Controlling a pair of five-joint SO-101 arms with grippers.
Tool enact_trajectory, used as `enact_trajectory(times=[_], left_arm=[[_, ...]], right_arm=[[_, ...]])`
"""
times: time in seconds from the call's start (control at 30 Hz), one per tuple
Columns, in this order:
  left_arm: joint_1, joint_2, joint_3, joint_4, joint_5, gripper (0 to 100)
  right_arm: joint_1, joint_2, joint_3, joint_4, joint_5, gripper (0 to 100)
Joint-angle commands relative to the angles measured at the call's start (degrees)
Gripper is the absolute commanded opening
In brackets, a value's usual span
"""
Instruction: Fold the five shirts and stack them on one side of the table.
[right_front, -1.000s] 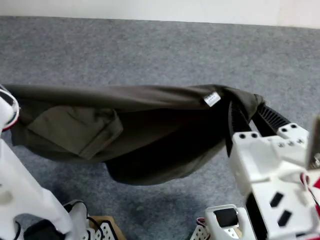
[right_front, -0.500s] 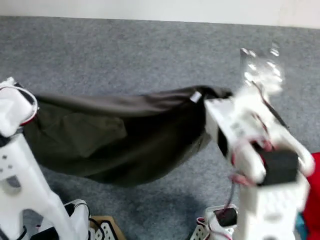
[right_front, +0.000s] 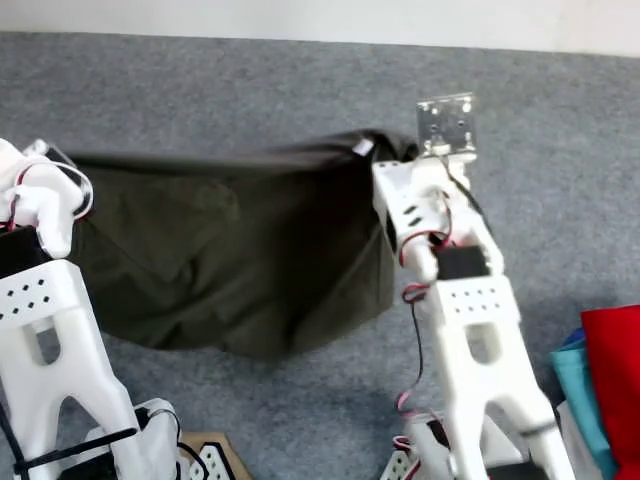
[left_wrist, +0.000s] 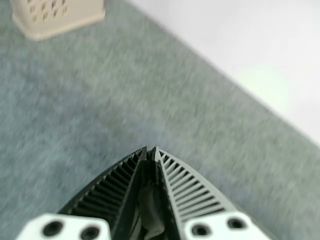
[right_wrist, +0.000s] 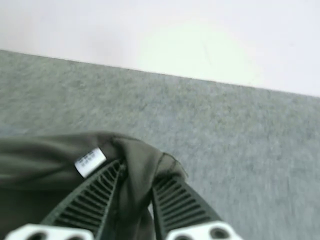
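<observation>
from high up, a dark olive-green cloth shirt (right_front: 230, 250) hangs stretched out over the grey felt table (right_front: 250, 90), between the white left arm (right_front: 45, 320) and the white right arm (right_front: 455, 290). a red cloth (right_front: 615, 370) lies on a teal cloth (right_front: 578, 385) at the table's right edge. from the left wrist, the left claw (left_wrist: 149, 152) is clenched on a bit of dark cloth, and a beige plastic basket (left_wrist: 57, 15) sits far off. from the right wrist, the right claw (right_wrist: 137, 177) is grasping the shirt's bunched edge next to a small white tag (right_wrist: 90, 161).
</observation>
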Motion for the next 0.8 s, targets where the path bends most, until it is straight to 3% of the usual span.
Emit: enact_trajectory(times=[0.0,0.2,0.37,0.53,0.67,0.77], left_arm=[[0.5,0.0,-0.3,-6.2,0.9,1],[1.1,11.1,-3.8,-13.3,0.7,1],[3.0,26.9,-14.0,-13.4,0.9,8],[5.7,44.1,-31.7,-12.4,0.9,8],[6.5,54.3,-47.9,-6.7,0.9,8],[6.5,60.5,-58.2,-1.1,0.9,8]], right_arm=[[0.3,5.8,0.0,-16.6,0.6,0.8],[0.3,17.7,-3.2,-34.2,0.2,0.8],[1.3,27.6,-12.5,-34.2,0.1,0.8],[1.3,39.4,-26.3,-34.2,0.1,0.8],[1.4,49.5,-41.4,-33.1,0.4,0.8],[1.5,55.9,-52.6,-24.6,0.4,0.8]])
